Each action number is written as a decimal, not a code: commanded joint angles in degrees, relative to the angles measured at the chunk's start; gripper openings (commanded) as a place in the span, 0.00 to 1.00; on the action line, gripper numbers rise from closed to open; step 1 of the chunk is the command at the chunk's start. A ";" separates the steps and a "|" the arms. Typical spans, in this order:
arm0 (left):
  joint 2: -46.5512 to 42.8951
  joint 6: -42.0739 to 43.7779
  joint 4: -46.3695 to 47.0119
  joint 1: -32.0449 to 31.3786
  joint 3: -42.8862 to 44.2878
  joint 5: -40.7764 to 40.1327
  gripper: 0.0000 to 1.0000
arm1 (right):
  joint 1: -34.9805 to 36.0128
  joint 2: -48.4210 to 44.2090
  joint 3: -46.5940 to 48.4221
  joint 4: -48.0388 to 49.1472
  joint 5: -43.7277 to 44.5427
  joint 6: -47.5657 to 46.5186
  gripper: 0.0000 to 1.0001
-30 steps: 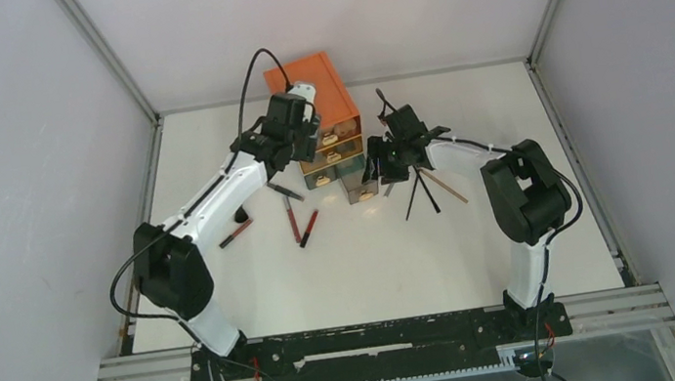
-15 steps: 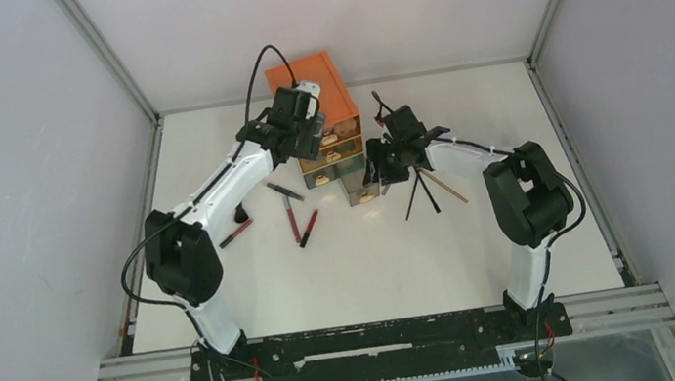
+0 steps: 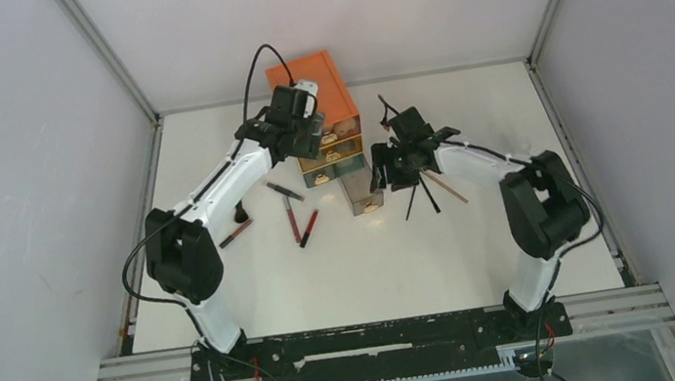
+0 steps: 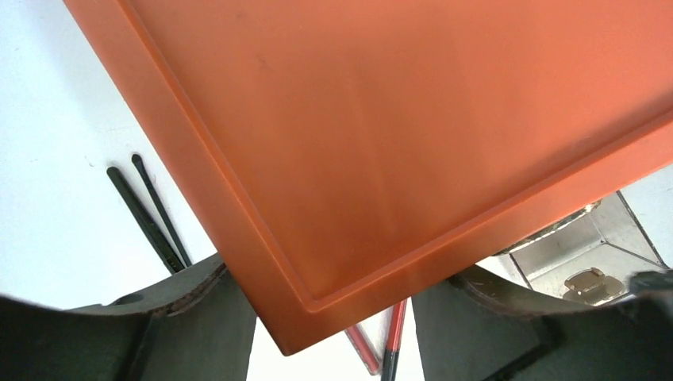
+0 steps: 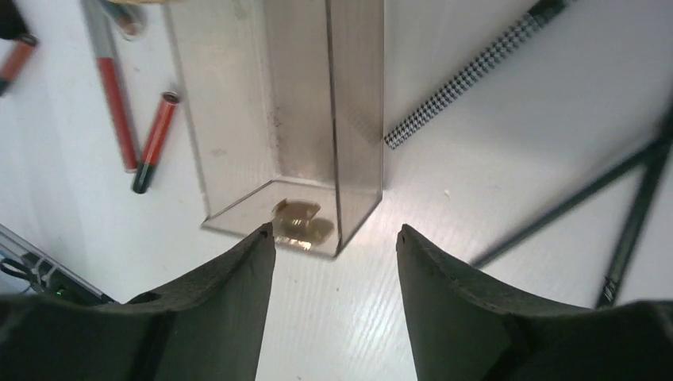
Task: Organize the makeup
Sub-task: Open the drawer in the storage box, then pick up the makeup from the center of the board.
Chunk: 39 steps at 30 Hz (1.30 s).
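Several pieces of makeup lie loose on the table (image 3: 355, 277). The red pencils (image 3: 291, 220) are left of the pulled-out clear drawer (image 5: 238, 119). The thin black brushes (image 3: 418, 198) lie crossed to its right, and a check-patterned stick (image 5: 468, 79) lies just beside its right wall. What shows of the drawer's inside looks empty.

The right tool (image 5: 335, 232) hangs over the drawer's front end with its jaws well apart and nothing between them, the gold knob (image 5: 298, 218) just beyond the tips. The left tool (image 4: 340, 278) sits spread across a corner of the orange chest (image 3: 304, 81). Both fingers (image 4: 198, 317) seem to touch the chest's edges, but I cannot tell whether they squeeze it.

The likeliest trouble is the brushes. They lie flat, thin and crossed, so a pinch could slip off, lift two at once or flick one away. A low pass could also shove the light drawer and scatter the pencils.
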 commanded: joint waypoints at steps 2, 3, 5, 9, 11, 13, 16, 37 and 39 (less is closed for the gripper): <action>-5.05 -1.93 5.62 1.31 4.26 -0.90 0.70 | -2.75 -16.81 -1.30 4.43 7.98 2.86 0.67; -5.86 -2.04 5.40 1.17 4.51 -0.81 0.71 | -3.67 -20.07 -2.29 5.29 9.98 2.92 0.67; -7.86 -2.37 4.60 0.90 5.20 -0.18 0.72 | -6.36 -24.31 -4.21 5.89 16.35 2.50 0.69; -12.50 -3.68 4.28 0.88 5.09 1.82 0.75 | -12.88 -32.03 -10.09 5.75 27.93 1.12 0.74; -14.70 -4.44 3.92 0.80 4.85 2.35 0.76 | -16.95 -35.83 -13.56 5.70 31.36 0.90 0.79; -16.66 -4.85 3.37 0.80 4.57 3.43 0.79 | -20.45 -38.67 -16.39 5.32 35.20 1.08 0.84; -19.32 -5.53 2.75 0.80 2.94 4.80 0.83 | -24.90 -39.93 -19.33 5.84 40.05 1.80 0.90; -24.75 -7.15 3.48 0.88 -7.08 5.36 0.92 | -35.57 -9.39 -8.23 10.17 34.36 -6.95 0.92; -24.76 -7.06 3.51 0.87 -7.24 5.24 0.92 | -35.49 -8.48 -8.23 11.76 35.06 -7.83 0.89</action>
